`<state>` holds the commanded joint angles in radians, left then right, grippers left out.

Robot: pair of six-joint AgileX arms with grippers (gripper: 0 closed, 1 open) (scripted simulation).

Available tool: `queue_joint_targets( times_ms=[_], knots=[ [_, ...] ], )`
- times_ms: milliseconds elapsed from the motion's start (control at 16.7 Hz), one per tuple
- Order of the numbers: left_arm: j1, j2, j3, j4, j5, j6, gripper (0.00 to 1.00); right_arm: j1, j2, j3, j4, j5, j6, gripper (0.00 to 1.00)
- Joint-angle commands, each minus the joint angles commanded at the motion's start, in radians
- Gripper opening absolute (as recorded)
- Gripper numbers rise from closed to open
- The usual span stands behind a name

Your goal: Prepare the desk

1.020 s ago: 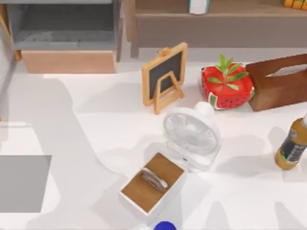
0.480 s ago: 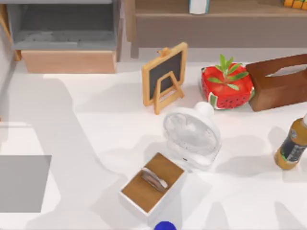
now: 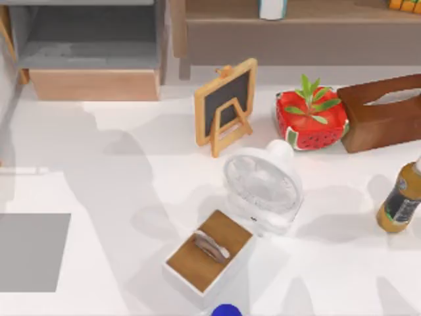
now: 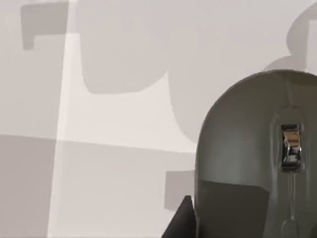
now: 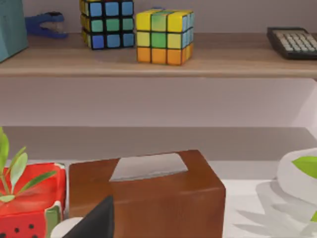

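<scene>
The desk (image 3: 131, 197) is a wide white tabletop with a grey mat (image 3: 33, 251) at its left edge. In the left wrist view a grey mouse (image 4: 247, 163) with a metal scroll wheel hangs close under the camera, above the desk (image 4: 124, 124) and the grey mat (image 4: 99, 198). My left gripper (image 4: 233, 233) is shut on it, with one dark fingertip (image 4: 179, 223) against its side. My right gripper (image 5: 101, 220) shows as a dark tip in front of the brown tissue box (image 5: 148, 193), facing the shelf.
On the desk stand a chalkboard easel (image 3: 225, 105), a watermelon pot (image 3: 310, 118), the tissue box (image 3: 385, 118), a white fan (image 3: 263, 184), a bottle (image 3: 400, 201) and a wood-topped white box (image 3: 209, 253). The drawer box (image 3: 92, 52) and shelf (image 3: 296, 26) line the back.
The arm shadows on the left half of the desk have shifted and broken up. The things on the desk have not moved.
</scene>
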<state>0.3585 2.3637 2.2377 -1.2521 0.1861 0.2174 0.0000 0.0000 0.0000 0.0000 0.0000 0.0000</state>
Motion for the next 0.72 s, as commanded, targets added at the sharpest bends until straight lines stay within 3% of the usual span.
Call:
queue_joint_targets(
  times_ms=[300, 720],
  knots=[
    [-0.011, -0.297, -0.185, 0.027, 0.098, -0.059, 0.0, 0.0, 0.0, 0.0, 0.0, 0.0, 0.0, 1.0],
    [-0.04, -0.559, -0.442, 0.1, 0.097, -0.119, 0.0, 0.0, 0.0, 0.0, 0.0, 0.0, 0.0, 1.0]
  ],
)
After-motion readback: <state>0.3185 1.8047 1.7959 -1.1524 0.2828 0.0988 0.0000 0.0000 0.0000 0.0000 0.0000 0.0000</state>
